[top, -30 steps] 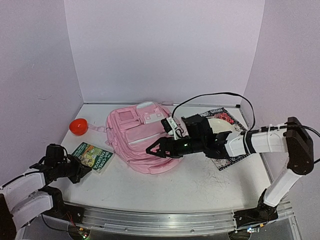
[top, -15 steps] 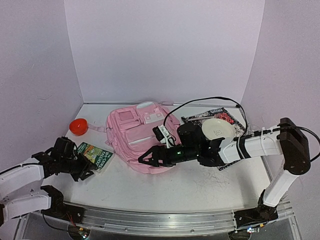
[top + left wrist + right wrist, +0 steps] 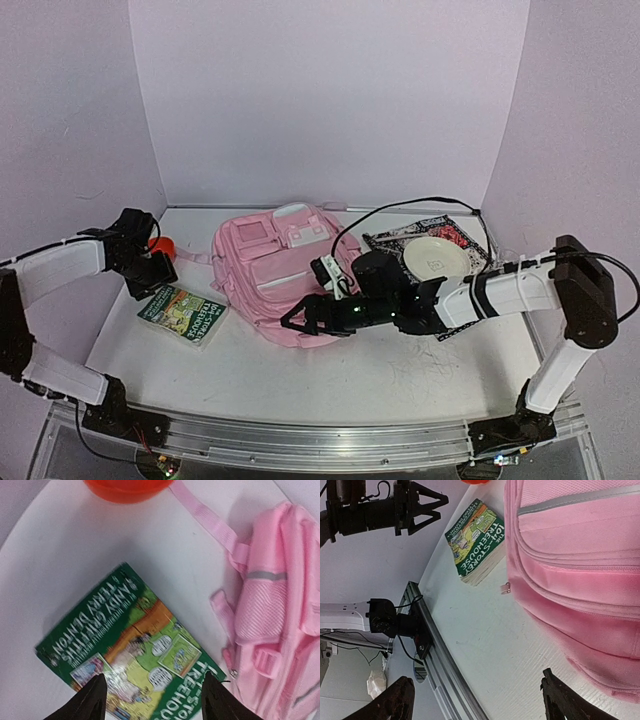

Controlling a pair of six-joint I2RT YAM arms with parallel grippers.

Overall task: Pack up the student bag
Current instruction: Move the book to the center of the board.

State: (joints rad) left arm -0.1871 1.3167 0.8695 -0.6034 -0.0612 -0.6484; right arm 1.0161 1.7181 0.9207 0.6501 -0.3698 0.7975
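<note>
Packing, early stage. The student bag [image 3: 262, 278] lay flat mid-table, apparently zipped. Items lay outside it: book [image 3: 183, 313], orange bowl [image 3: 127, 486], plate [image 3: 432, 258], patterned cloth. Left gripper [image 3: 152, 695] and right gripper [image 3: 477, 700] stood open, empty.

Pink bag [image 3: 580, 570] hogs the middle, flat on the table [image 3: 485, 640]. Green book [image 3: 476, 539] lies just beside it, with a zip pull [image 3: 506, 587] at the bag's edge. The left gripper [image 3: 439, 508] hangs spread near the book, and the right gripper [image 3: 476, 676] has its 2 fingers wide apart.
</note>
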